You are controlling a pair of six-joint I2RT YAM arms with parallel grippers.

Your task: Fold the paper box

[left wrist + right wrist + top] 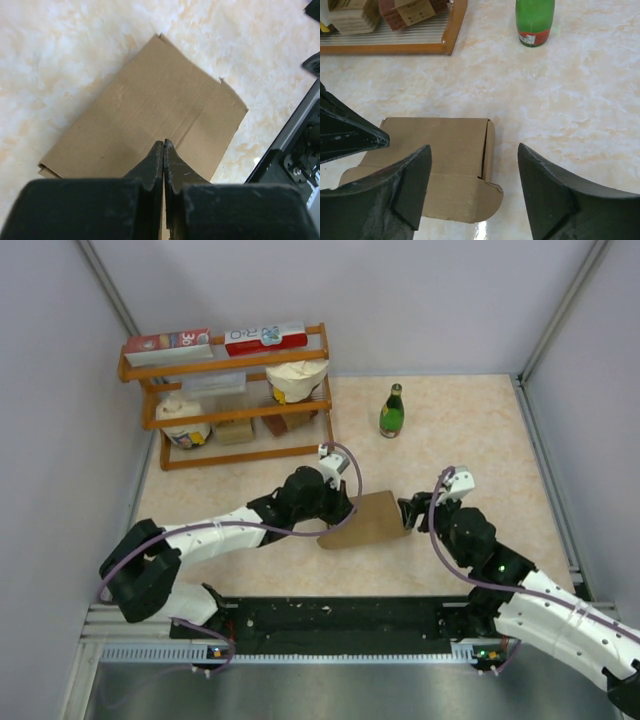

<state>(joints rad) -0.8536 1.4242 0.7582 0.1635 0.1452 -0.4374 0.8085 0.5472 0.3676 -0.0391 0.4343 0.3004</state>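
shelf: wooden shelf (230, 362) way off behind the left pincer, up in the far left corner. It's got cartons lying on top and some bags and packets on the lower levels, too small to say more.

left pincer: left pincer (163, 142) has its two fingers squeezed flat together with no gap at all. The tips are right at the left part of the cardboard. There's no edge nipped between them, but honestly can't tell if they're resting on it or just over it.

box: the paper box (370, 520) is plain brown, already mostly folded up, lying on the table right between the two pincers. Its left end sits under the left pincer's tips and its right end reaches the right one. From the right wrist you can see a slit near that right end and a rounded flap sticking out at the near corner.

bottle: green bottle (391, 412) stands upright well beyond both pincers, on the far side of the box and not touching it.

right pincer: right pincer (474, 150) has its fingers spread wide, hanging over the box's right end with nothing gripped. One finger is over the cardboard, the other is over bare table just off its edge.

table: pale marbled table (470, 430) under everything.
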